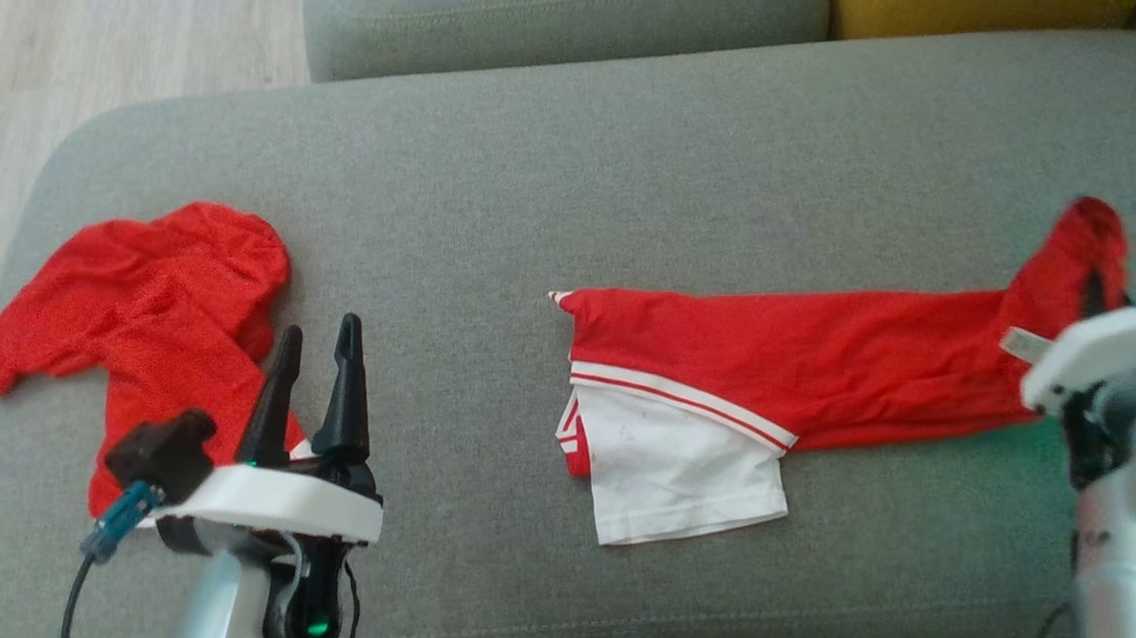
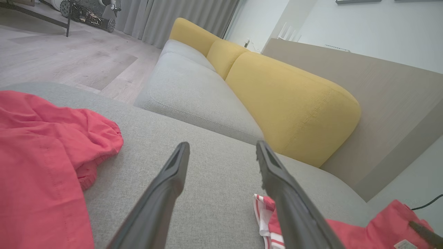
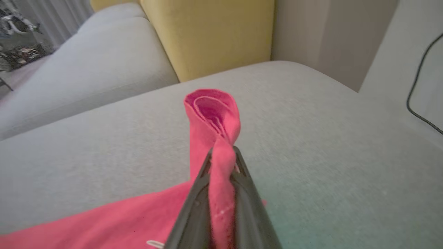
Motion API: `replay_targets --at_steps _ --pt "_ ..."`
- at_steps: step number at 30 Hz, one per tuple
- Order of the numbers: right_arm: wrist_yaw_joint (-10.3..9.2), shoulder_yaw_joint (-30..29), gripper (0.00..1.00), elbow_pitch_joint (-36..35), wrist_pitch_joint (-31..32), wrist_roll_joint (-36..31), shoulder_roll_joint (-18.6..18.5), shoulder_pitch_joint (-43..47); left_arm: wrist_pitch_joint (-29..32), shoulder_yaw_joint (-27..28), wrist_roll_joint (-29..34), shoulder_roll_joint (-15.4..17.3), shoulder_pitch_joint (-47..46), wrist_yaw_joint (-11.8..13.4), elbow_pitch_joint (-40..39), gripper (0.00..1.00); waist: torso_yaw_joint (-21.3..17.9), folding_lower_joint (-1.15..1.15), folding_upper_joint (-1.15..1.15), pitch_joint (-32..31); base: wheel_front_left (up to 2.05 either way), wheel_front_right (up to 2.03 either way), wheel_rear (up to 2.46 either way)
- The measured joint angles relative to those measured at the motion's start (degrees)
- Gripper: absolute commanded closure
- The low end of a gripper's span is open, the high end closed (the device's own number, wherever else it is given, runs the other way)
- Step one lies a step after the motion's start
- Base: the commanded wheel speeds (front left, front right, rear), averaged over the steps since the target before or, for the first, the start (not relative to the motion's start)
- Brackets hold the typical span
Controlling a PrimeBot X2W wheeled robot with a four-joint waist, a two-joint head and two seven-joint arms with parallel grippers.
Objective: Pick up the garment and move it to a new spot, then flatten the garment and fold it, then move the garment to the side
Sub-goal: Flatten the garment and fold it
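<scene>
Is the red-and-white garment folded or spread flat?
Folded: the garment lies as a narrow doubled strip, one end pinched in the right gripper.

The head camera looks steeply down on the grey seat (image 1: 561,166) from its near edge, taking in nearly its whole width. The left wrist camera rides low behind the left gripper (image 2: 222,145), facing across the seat toward the yellow back cushion (image 2: 290,103) — it shares the crumpled red cloth (image 2: 41,155) and one end of the red-and-white garment (image 2: 264,214) with the head view. The right wrist camera sits closer still, tight behind the right gripper (image 3: 221,152), facing that same cushion.
</scene>
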Motion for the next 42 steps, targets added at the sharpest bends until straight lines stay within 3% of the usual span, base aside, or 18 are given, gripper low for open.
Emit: replay_targets --at_steps 2,8,14,19,31,33,38,42 --pt "0.0 5.33 1.0 -1.11 0.45 3.8 0.11 0.05 0.0 0.0 0.0 -0.11 0.25 0.0 0.37 0.0 -0.01 0.0 0.0 -0.75 0.0 0.0 0.0" --pt "0.0 27.5 1.0 -7.19 2.08 23.46 0.24 3.32 0.0 -0.05 0.07 -0.86 1.14 0.0 1.16 0.0 0.25 0.0 0.0 -2.69 0.0 0.0 0.0" --pt "0.0 43.54 1.0 -15.15 3.1 36.32 0.23 10.33 0.0 0.01 0.07 -1.32 1.16 0.0 1.15 0.0 0.91 0.0 0.0 -3.35 0.0 0.0 0.0" --pt "0.0 50.09 1.0 -15.38 0.7 38.97 0.25 11.37 0.0 -0.13 0.07 -1.51 1.16 0.0 1.16 0.0 1.74 0.0 0.0 -2.77 0.0 0.0 0.0" --pt "0.0 62.88 1.0 -6.46 -8.94 49.36 0.07 5.32 0.0 -0.62 -0.13 -1.57 0.87 0.0 1.18 0.0 4.93 0.0 0.0 1.16 0.0 0.0 0.0" --pt "0.0 65.25 0.0 -4.23 -9.72 50.54 0.04 4.08 0.0 -0.63 -0.58 -1.57 0.81 0.0 1.35 0.0 5.33 0.0 0.0 1.57 0.0 0.0 0.0" --pt "0.0 71.35 0.0 -1.57 -9.69 53.86 -0.14 3.04 0.0 -0.73 -0.58 -1.55 0.79 0.0 1.65 0.0 5.58 0.0 0.0 1.68 0.0 0.0 0.0" --pt "0.0 71.35 0.0 0.63 -11.09 54.58 -0.13 0.78 0.0 -0.34 -0.59 -1.53 0.8 0.0 2.22 0.0 4.85 0.0 0.0 0.83 0.0 0.0 0.0"
